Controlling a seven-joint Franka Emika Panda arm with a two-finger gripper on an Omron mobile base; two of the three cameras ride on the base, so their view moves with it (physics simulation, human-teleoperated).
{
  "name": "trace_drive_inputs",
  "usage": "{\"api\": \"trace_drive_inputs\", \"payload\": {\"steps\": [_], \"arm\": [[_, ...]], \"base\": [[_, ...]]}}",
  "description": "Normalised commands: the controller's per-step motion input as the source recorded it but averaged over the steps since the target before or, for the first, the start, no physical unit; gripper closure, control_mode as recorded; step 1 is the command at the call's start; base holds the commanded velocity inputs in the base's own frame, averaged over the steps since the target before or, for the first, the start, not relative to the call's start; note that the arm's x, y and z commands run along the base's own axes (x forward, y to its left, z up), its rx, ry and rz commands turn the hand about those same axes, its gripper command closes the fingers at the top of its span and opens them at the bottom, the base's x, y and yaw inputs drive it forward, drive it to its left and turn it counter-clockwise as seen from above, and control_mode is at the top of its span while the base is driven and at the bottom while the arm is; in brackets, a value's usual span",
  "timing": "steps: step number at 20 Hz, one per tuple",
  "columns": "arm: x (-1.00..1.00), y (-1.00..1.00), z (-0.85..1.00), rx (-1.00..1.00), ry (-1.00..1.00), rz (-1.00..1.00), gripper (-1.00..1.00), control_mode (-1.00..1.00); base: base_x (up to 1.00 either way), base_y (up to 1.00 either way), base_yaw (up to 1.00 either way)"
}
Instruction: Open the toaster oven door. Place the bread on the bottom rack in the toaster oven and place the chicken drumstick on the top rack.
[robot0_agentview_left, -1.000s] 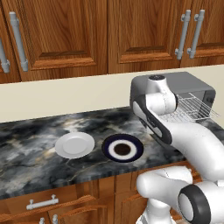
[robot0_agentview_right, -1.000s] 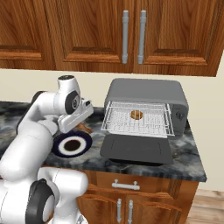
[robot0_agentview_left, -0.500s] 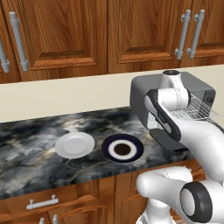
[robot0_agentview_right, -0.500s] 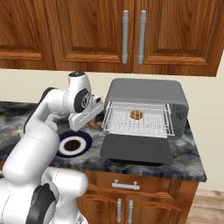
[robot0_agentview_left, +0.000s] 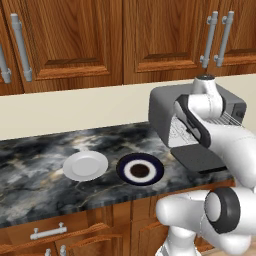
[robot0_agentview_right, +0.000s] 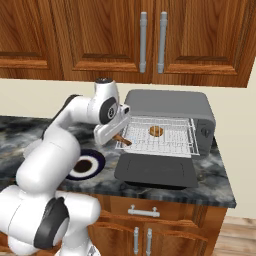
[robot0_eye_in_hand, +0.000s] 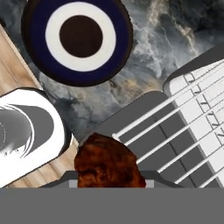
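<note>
The toaster oven (robot0_agentview_right: 172, 105) stands at the counter's right end with its door (robot0_agentview_right: 155, 170) folded down flat. The bread (robot0_agentview_right: 156, 131) lies on a silver wire rack (robot0_agentview_right: 170, 144) that sticks out over the door; I cannot tell the top rack from the bottom rack. My gripper (robot0_agentview_right: 118, 136) is shut on the chicken drumstick (robot0_agentview_right: 122, 140), which hangs at the rack's left front corner. In the hand view the drumstick (robot0_eye_in_hand: 108, 165) covers the gripper (robot0_eye_in_hand: 109, 177), with the rack wires (robot0_eye_in_hand: 192, 114) and door (robot0_eye_in_hand: 135, 111) just beyond. From the left base view, my arm hides the oven (robot0_agentview_left: 165, 105) mouth.
A dark blue plate (robot0_agentview_left: 140, 169) with a white ring sits on the marble counter (robot0_agentview_left: 40, 165) left of the oven. A white plate (robot0_agentview_left: 85, 165) lies further left. Wooden cabinets (robot0_agentview_right: 100, 35) hang above.
My arm has swung right, carrying the drumstick from above the blue plate to the left front corner of the oven's rack. The bread, door and plates have not moved.
</note>
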Motion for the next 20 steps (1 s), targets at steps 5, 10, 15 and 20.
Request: {"api": "trace_drive_inputs", "payload": {"steps": [5,10,15,20], "arm": [[0.22,-0.42,0.00,0.00,0.00,0.00,1.00,-1.00],[0.15,-0.44,0.00,0.01,0.00,0.00,1.00,-1.00],[0.26,-0.31,-0.06,0.06,0.00,-0.01,1.00,-1.00],[0.20,-0.22,-0.15,0.11,0.00,0.00,1.00,-1.00]], "base": [[0.00,0.00,0.00],[0.00,0.00,0.00],[0.00,0.00,0.00],[0.00,0.00,0.00]]}}
